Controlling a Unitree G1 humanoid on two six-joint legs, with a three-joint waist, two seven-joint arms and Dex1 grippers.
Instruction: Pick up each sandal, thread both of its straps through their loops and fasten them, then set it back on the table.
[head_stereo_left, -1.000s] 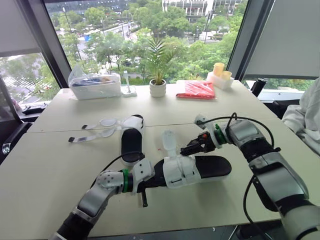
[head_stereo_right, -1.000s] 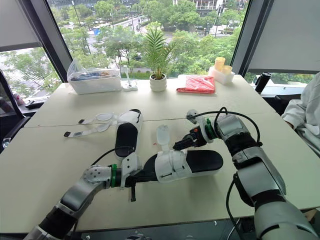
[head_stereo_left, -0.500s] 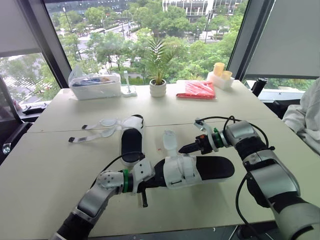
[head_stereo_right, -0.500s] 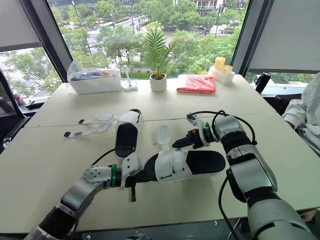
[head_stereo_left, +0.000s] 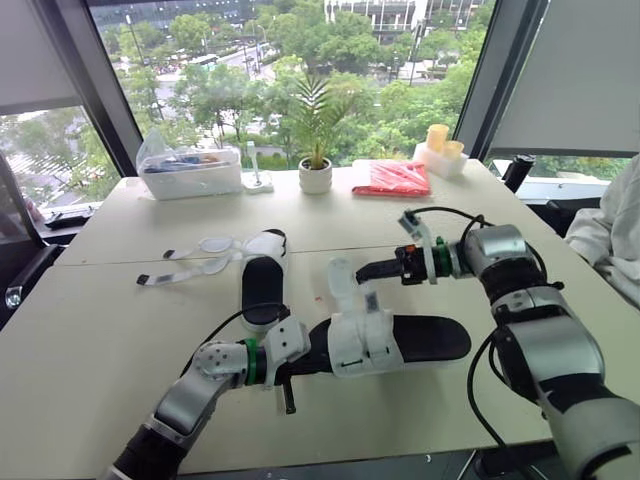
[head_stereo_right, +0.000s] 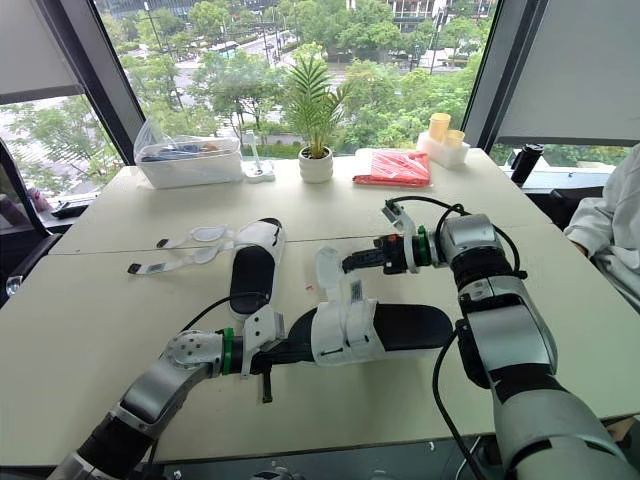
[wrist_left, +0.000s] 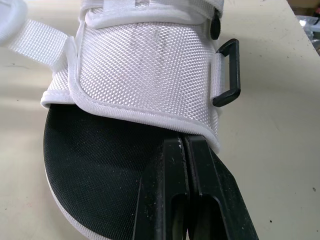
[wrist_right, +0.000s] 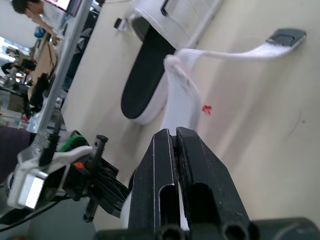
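A sandal with a black sole (head_stereo_left: 425, 338) and a white upper (head_stereo_left: 362, 340) lies near the table's front. My left gripper (head_stereo_left: 303, 361) is shut on the sole's toe end; in the left wrist view its fingers (wrist_left: 186, 165) pinch the sole's edge just below the upper, beside a black loop (wrist_left: 227, 72). My right gripper (head_stereo_left: 364, 272) is shut on the sandal's loose white strap (head_stereo_left: 342, 280), holding it up above the upper; the strap (wrist_right: 176, 102) runs into its fingertips. The second sandal (head_stereo_left: 262, 278) lies behind, its straps (head_stereo_left: 190, 262) spread out to the left.
At the back of the table stand a clear plastic box (head_stereo_left: 190, 170), a potted plant (head_stereo_left: 315, 172), a red packet (head_stereo_left: 392, 180) and a white holder with yellow cups (head_stereo_left: 440, 152). A person's sleeve (head_stereo_left: 612, 235) shows at the right edge.
My right gripper has gone from open to shut on the strap and risen away from the upper, pulling the strap upright. The left gripper has kept its hold.
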